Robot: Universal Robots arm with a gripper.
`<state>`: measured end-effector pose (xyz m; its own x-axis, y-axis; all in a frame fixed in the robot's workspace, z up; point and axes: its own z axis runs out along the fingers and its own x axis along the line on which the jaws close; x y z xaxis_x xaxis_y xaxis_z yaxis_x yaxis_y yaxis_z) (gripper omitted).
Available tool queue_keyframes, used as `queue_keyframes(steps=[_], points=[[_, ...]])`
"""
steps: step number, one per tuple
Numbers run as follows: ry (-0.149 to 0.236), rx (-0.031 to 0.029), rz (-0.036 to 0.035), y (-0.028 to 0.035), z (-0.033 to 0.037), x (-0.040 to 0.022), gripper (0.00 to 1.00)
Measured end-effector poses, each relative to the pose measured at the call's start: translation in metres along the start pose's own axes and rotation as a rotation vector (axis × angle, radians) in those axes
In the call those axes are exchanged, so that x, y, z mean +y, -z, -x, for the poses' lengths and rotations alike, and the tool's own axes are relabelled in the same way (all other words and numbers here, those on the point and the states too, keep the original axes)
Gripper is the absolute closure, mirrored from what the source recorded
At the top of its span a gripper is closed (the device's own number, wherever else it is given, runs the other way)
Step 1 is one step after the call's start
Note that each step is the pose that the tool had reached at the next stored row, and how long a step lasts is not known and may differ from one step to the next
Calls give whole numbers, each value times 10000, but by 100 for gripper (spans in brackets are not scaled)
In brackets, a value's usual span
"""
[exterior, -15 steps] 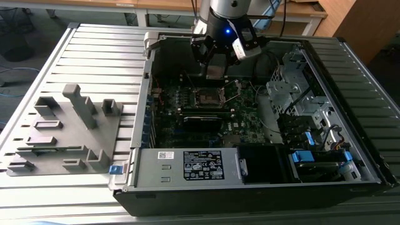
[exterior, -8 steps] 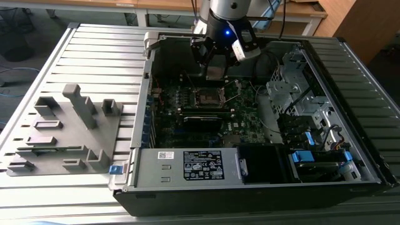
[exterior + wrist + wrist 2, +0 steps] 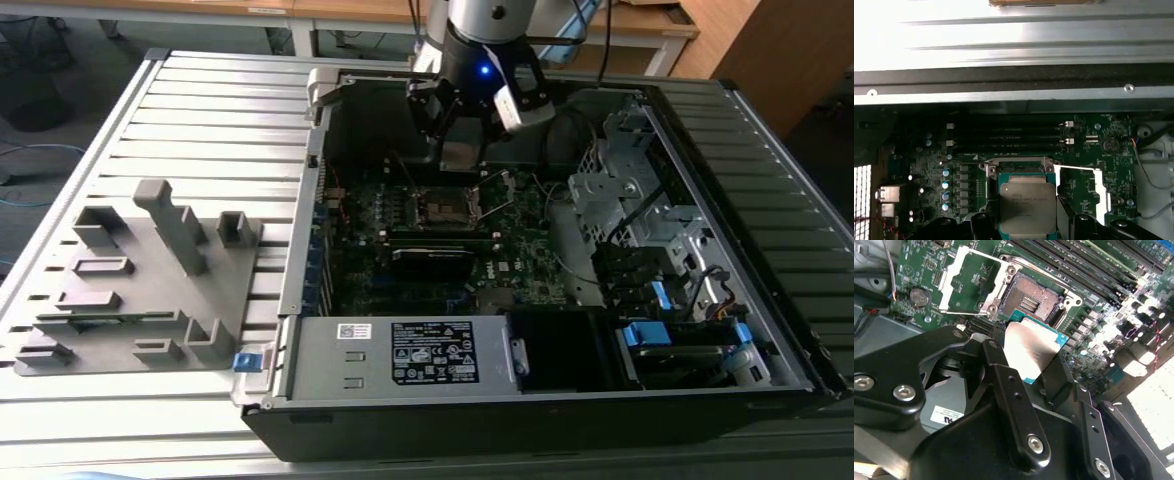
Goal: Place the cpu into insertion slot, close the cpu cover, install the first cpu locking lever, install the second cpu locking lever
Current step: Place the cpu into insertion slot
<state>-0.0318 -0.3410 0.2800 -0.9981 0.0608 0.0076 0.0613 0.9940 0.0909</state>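
My gripper [image 3: 1029, 362] is shut on the cpu [image 3: 1030, 351], a flat square chip with a silver top and teal edges, gripped by its two sides between black fingers [image 3: 999, 372]. It hangs tilted just above and beside the insertion slot [image 3: 1031, 299], a dark square recess lying open and bare. The cpu cover [image 3: 951, 271], a thin silvery frame, is swung open to the side of the slot. In the first wrist view the cpu [image 3: 1026, 205] hides most of the slot [image 3: 1016, 163], with the cover [image 3: 1079, 169] beside it. In the exterior view the gripper [image 3: 458, 160] hovers over the slot [image 3: 441, 207].
Long black memory slots [image 3: 1009, 137] run beside the socket. The open computer case [image 3: 300, 250] walls the board in, with a drive cage [image 3: 627, 190] on the exterior view's right and a power supply [image 3: 427, 355] in front. A grey fixture [image 3: 147, 280] stands on the exterior view's left.
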Motion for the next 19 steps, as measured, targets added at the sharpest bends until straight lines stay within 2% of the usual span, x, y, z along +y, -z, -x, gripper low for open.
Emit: queue_keyframes(steps=[17,19], points=[[-3072,-280,21,-47,1,-4,46],[-3168,-288,22,-48,1,-5,46]])
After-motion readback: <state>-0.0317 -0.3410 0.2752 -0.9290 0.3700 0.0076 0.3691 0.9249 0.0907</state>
